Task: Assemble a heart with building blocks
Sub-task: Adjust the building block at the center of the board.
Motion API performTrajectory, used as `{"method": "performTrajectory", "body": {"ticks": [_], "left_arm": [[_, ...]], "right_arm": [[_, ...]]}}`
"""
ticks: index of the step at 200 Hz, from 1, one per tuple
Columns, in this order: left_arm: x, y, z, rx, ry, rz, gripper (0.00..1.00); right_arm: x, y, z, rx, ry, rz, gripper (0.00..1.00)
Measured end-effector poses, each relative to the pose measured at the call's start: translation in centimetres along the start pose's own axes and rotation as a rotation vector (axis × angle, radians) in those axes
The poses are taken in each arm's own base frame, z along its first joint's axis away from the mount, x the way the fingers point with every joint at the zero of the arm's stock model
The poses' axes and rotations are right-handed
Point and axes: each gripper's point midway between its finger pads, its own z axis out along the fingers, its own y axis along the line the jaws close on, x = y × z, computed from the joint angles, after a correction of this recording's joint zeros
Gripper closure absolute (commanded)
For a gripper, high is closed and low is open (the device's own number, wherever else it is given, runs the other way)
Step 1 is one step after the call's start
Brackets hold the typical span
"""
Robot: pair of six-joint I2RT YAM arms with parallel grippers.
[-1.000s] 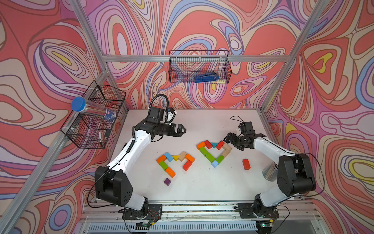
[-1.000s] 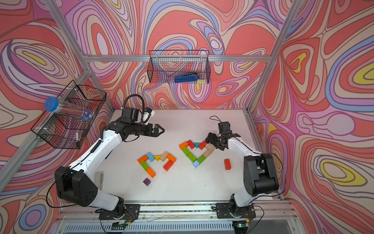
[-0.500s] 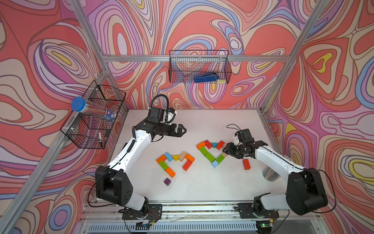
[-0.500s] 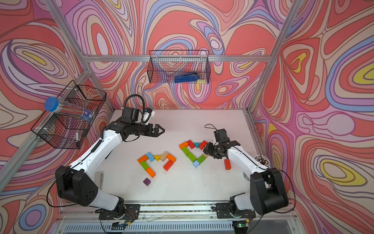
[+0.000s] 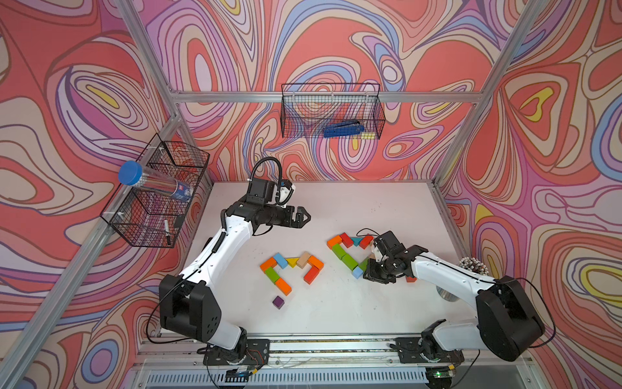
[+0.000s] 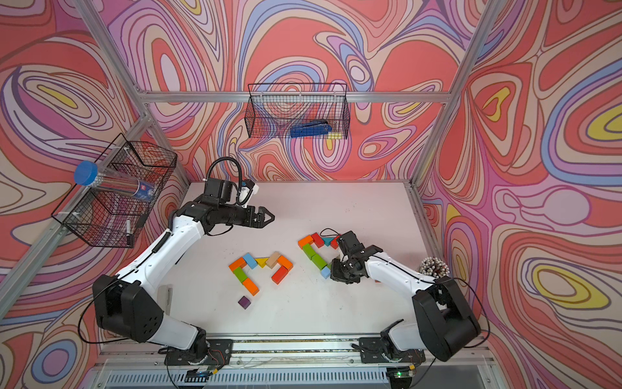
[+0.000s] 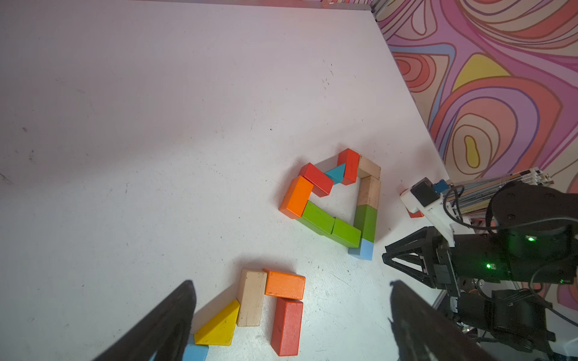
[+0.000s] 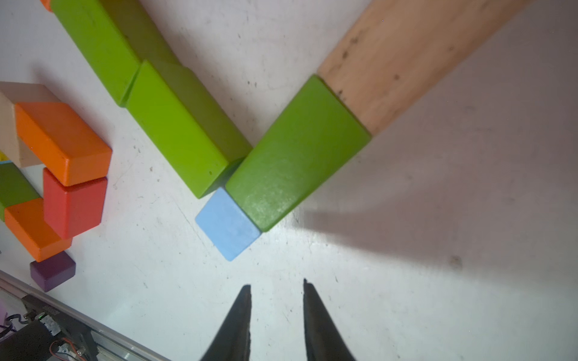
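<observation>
**Second heart not yet closed**
On the bench, mid-frame, the right heart looks complete; the left heart lacks its lower tip. Left gripper: jaws wide, empty. Right gripper: jaws nearly shut, empty, near the blue cube. Next, probably: move the right gripper to the right heart's upper left.

Both top views: mounted high, looking steeply down toward the back wall; distant, covering the whole table. Left wrist view: raised behind the left gripper, facing obliquely past its tips; the right gripper lies ahead, to one side. Right wrist view: close above the table, looking down; light blue block just ahead of the right gripper. All four views share that block.
</observation>
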Motion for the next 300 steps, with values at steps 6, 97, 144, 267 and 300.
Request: {"method": "performTrajectory", "body": {"ticks": [6,97,144,267,300], "left_arm": [[0.0,0.0,0.0,0.000,0.000,0.000,0.04],[0.1,-0.1,0.1,0.001,0.005,0.001,0.04],[0.1,-0.1,0.0,-0.002,0.006,0.001,0.04],[0.0,-0.1,0.0,-0.003,0.004,0.009,0.04],[0.0,-0.1,0.0,-0.003,0.004,0.009,0.04]], "right_arm": [[0.0,0.0,0.0,0.001,0.000,0.000,0.70],[-6.5,5.4,-1.1,-0.073,-0.097,-0.127,0.39],[-7.3,5.9,1.4,-0.077,-0.043,-0.146,0.34],[-6.8,6.7,3.3,-0.136,0.017,-0.149,0.35],[-6.9,6.7,3.3,-0.133,0.014,-0.150,0.34]]}}
